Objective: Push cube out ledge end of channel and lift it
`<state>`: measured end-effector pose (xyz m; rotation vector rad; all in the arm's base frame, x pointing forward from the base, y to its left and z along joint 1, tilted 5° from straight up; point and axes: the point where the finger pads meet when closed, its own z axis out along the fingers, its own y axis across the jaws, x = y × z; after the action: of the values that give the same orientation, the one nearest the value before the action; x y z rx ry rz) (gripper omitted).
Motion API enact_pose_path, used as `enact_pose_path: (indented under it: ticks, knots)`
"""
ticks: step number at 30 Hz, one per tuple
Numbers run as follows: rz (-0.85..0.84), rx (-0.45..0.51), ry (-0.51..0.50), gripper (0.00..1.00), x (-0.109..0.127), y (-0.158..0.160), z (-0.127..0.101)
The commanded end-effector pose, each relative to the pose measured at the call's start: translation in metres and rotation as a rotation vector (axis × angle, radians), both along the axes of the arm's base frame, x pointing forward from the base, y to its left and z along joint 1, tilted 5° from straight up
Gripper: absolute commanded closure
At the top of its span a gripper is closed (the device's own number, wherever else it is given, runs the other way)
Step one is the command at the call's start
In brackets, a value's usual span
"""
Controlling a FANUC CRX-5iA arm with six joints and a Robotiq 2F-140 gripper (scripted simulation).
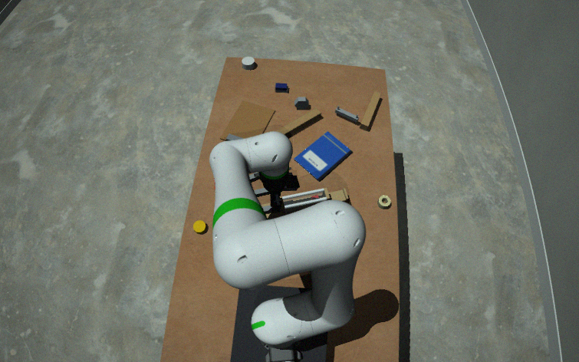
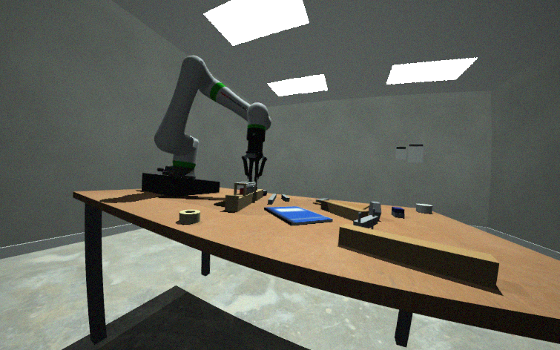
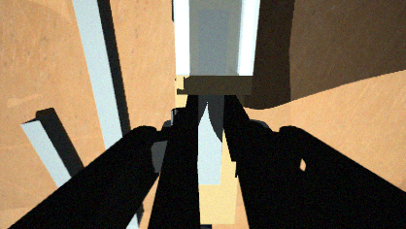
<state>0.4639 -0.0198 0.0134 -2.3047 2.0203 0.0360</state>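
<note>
The channel (image 1: 304, 198) (image 2: 244, 187) is a clear tunnel with white rails on a wooden base, lying near the arm's base. The small red cube (image 1: 314, 195) (image 2: 240, 190) shows inside it, toward the end with the wooden ledge (image 1: 339, 194). My gripper (image 1: 276, 203) (image 2: 254, 176) (image 3: 210, 104) points down just outside the channel's opposite end and is shut on a thin grey stick (image 3: 210, 146). In the wrist view the stick runs forward toward the channel's mouth (image 3: 181, 44). The cube is hidden in the wrist view.
Two loose grey bars (image 3: 94, 73) (image 3: 44, 150) lie left of the gripper. A blue book (image 1: 323, 154) (image 2: 297, 214), wooden blocks (image 1: 300, 121) (image 1: 371, 110) (image 2: 417, 254), a tape ring (image 1: 384, 201) (image 2: 189, 215), a yellow disc (image 1: 199, 225) and a cardboard sheet (image 1: 248, 119) lie on the table.
</note>
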Motion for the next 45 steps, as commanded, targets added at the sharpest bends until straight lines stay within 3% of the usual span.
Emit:
enact_pose_path:
  ticks: [1, 2, 3, 37, 41, 45]
  knots:
    - [0.000, 0.000, -0.002, 0.90, 0.001, 0.000, 0.001]
    - [0.000, 0.000, -0.002, 0.90, 0.001, 0.000, 0.001]
    - [0.000, 0.000, -0.002, 0.70, 0.001, 0.000, 0.001]
    - [0.000, 0.000, -0.002, 0.70, 0.001, 0.000, 0.001]
    - [0.000, 0.000, -0.002, 0.70, 0.000, -0.001, 0.009]
    - [0.000, 0.000, -0.002, 0.70, -0.001, -0.004, 0.050]
